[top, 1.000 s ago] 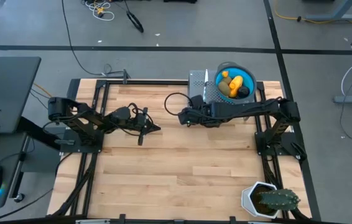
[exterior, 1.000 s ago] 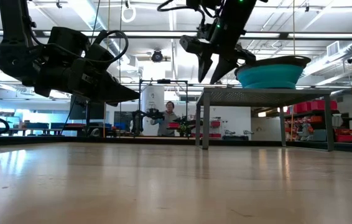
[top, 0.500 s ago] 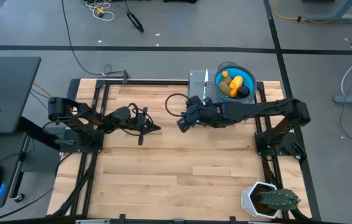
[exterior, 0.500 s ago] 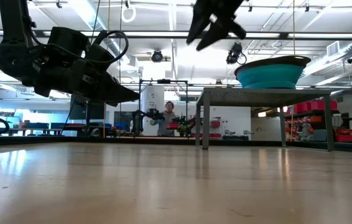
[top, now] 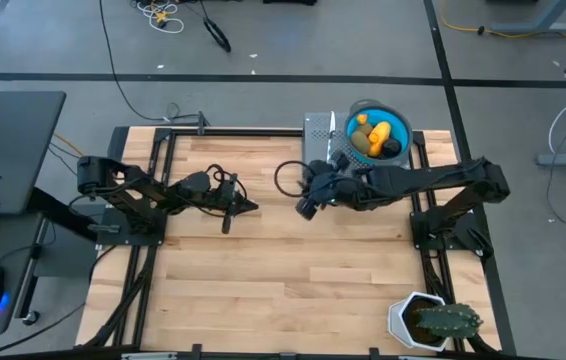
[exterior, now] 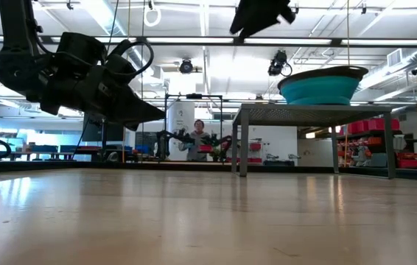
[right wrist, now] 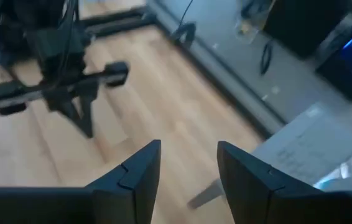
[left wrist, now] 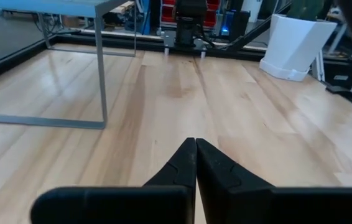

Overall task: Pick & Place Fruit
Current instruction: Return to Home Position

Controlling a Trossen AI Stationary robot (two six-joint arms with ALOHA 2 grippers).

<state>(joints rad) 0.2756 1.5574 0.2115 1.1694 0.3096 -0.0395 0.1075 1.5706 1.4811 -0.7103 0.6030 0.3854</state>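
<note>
The fruit point(top: 378, 135) lies in a round blue bowl point(top: 403, 122) on a grey perforated stand point(top: 320, 139) at the table's far edge: a yellow oblong, olive-brown ovals, a near-black round and tiny orange bits. In the low view only the bowl point(exterior: 319, 82) shows, on top of the stand point(exterior: 312, 112). My right gripper point(top: 304, 209) hangs open high above the table, left of the stand and near of it; it is empty point(right wrist: 188, 160). My left gripper point(top: 251, 207) waits shut above the table's left half point(left wrist: 194, 148).
A thin silvery stick point(top: 331, 127) lies on the stand beside the bowl. A white pot with a cactus point(top: 429, 321) stands at the table's near right corner. Bare wood point(top: 283, 270) spreads between the arms and toward the near edge. A person point(exterior: 198, 138) stands far behind the table.
My right gripper has risen from beside the stand's top to well above it and drifted a little toward the near edge, staying open and empty. The bowl, the fruit and my left arm have kept still.
</note>
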